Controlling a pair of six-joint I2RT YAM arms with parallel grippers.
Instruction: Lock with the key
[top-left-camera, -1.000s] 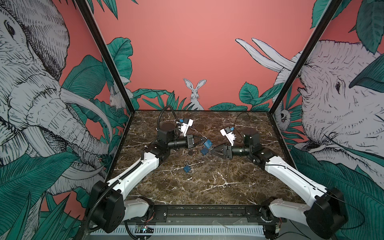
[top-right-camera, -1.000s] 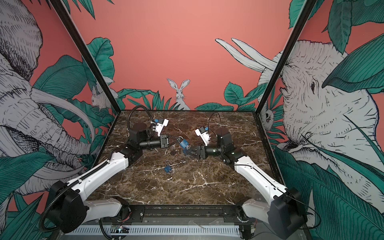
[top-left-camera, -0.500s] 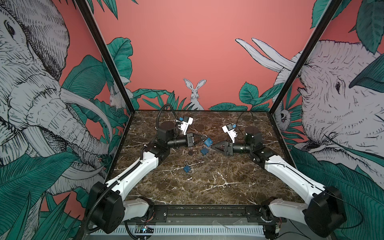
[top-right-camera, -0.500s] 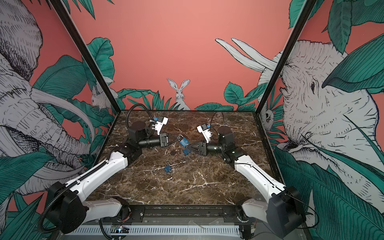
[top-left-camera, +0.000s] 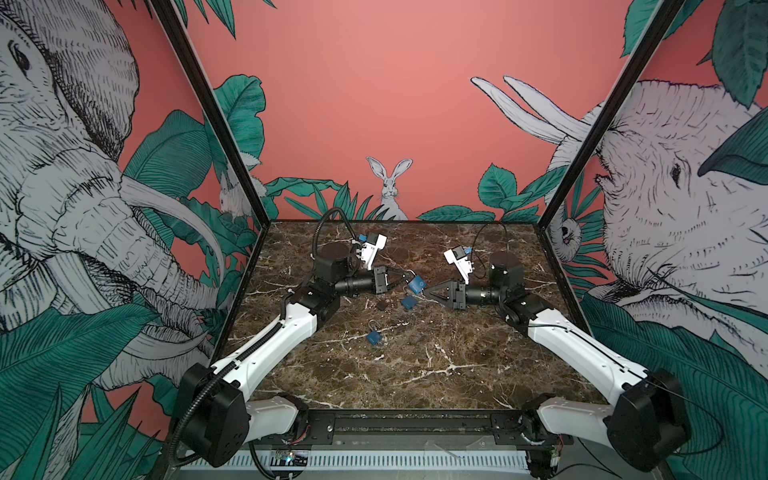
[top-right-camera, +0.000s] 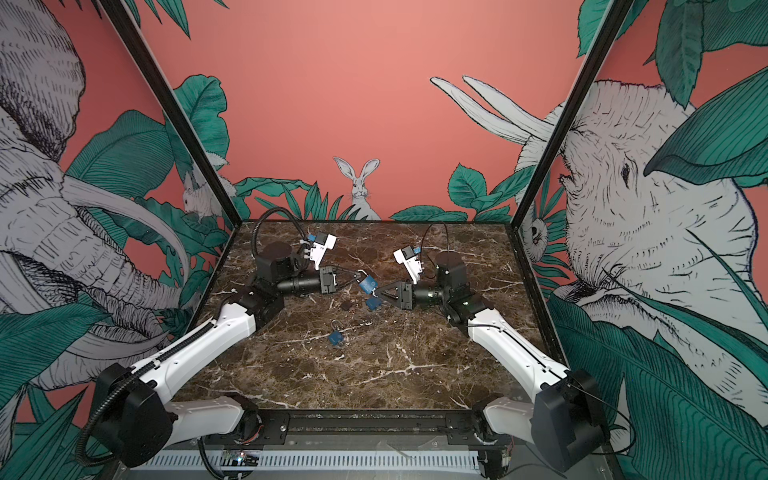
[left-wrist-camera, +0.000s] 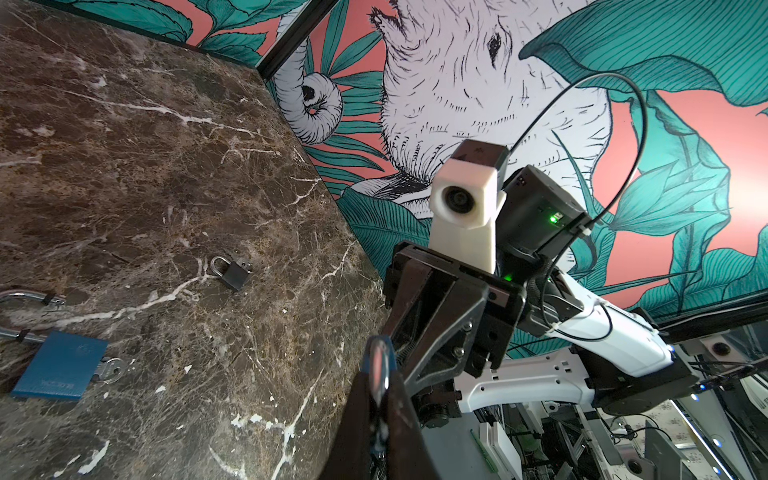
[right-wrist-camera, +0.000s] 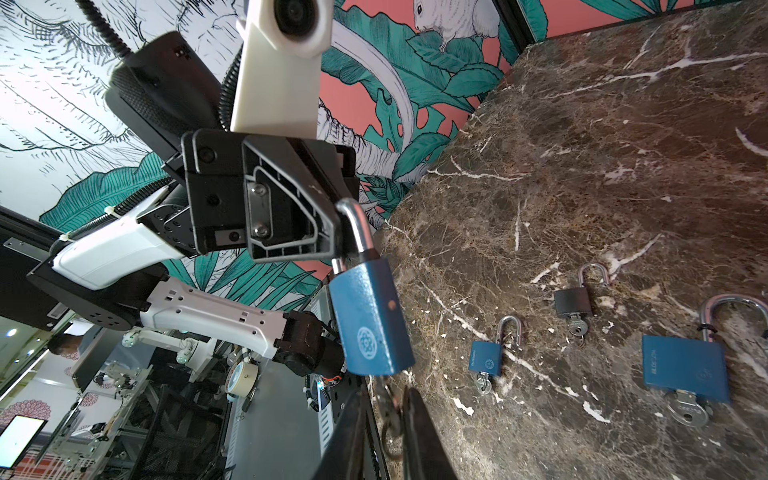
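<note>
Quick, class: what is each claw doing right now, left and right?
Left claw: closed on the shackle of the blue padlock.
Right claw: narrowed around the key under that padlock; grip cannot be told.

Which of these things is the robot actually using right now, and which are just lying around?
In use: lifted blue padlock hanging from the left gripper; its key, in the right gripper.
Lying about: small blue padlock, black padlock, large blue padlock.
</note>
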